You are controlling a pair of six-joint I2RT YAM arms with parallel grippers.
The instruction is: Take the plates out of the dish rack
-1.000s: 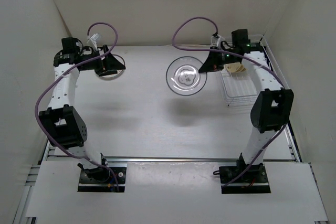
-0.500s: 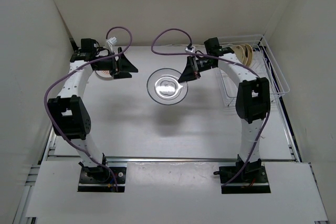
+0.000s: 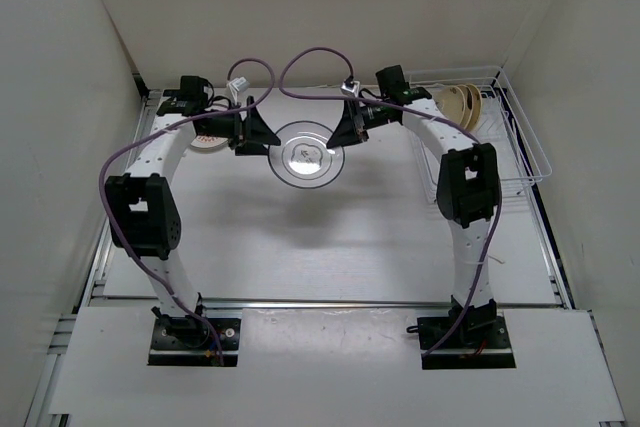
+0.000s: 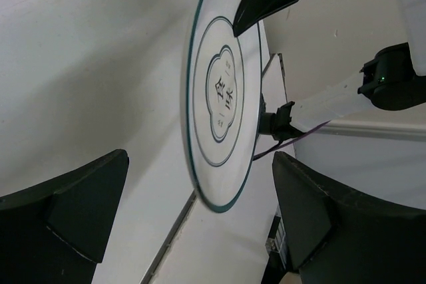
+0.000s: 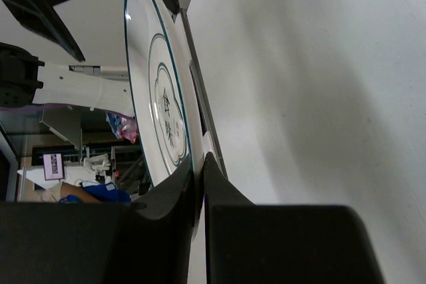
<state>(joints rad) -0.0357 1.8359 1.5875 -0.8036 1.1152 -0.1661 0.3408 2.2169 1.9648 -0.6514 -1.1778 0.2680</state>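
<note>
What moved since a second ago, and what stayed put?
The right gripper carried the ringed plate left, away from the dish rack, to the middle. The left gripper swung right to meet it, jaws open near its edge. The right grip stayed shut; the tan plates stayed in the rack.

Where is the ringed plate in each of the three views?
Top external: the plate is at the upper middle.
Left wrist: the plate is at the centre, seen at a slant.
Right wrist: the plate is at the upper left.
Shared landmark: the right gripper, shut on its rim.
</note>
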